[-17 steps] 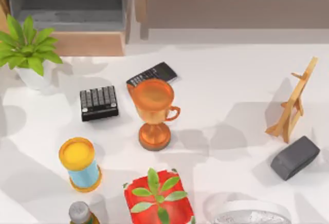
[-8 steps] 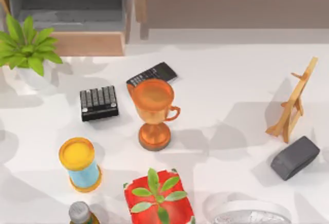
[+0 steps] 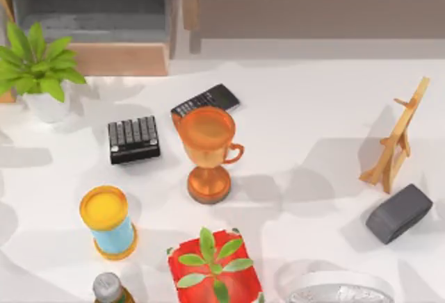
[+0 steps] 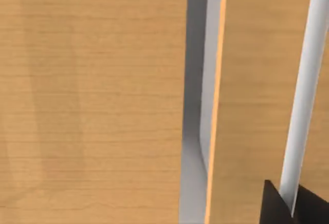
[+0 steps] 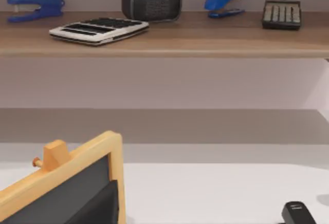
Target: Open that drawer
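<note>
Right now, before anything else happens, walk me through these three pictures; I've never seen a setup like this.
This is a simulated pair of AgileX robot arms at a white table. One picture looks down from above; the other two come from cameras on each arm's wrist.

From above: the drawer, pulled open at the table's far left, a potted plant, a black keypad, an orange trophy, a yellow-lidded can and a wooden easel.

The left wrist camera sits close against tan wood. The right wrist camera faces a shelf holding staplers and a calculator. The left gripper holds the drawer's silver handle.

Light tan wooden panel (image 4: pixel 92 100) of the drawer beside a grey gap (image 4: pixel 194 80); a dark tool tip (image 4: pixel 280 208) at the corner.
</note>
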Robot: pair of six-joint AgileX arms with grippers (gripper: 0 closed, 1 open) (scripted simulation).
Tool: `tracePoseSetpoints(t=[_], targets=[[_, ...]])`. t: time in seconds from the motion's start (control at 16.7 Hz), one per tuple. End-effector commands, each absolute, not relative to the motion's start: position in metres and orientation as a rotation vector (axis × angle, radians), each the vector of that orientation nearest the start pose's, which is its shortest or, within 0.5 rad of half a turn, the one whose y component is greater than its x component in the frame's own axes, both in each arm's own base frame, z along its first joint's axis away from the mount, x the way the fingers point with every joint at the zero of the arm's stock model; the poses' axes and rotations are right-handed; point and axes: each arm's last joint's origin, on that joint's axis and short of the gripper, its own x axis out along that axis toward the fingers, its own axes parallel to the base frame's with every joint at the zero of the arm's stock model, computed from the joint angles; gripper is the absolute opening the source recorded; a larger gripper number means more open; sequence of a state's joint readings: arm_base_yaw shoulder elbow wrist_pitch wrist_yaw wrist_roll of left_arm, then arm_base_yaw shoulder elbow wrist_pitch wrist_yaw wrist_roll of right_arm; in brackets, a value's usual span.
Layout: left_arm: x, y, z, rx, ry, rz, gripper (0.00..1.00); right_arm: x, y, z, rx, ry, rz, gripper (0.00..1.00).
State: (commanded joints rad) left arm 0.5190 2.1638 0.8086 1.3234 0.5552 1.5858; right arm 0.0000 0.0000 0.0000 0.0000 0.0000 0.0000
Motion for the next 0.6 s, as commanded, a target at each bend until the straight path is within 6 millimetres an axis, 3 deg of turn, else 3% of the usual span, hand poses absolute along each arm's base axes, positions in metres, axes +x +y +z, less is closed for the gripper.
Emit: tracePoseSetpoints(t=[0.24, 0.6], targets=[[0.307, 0.174, 0.088, 1.555, 0.005, -0.032, 0.0, 0.106, -0.001, 0.16, 0.0, 0.0, 0.0, 1.0], [0.303, 0.175, 0.088, 1.559, 0.004, -0.029, 0.0, 0.106, -0.001, 0.16, 0.0, 0.0, 0.0, 1.0]])
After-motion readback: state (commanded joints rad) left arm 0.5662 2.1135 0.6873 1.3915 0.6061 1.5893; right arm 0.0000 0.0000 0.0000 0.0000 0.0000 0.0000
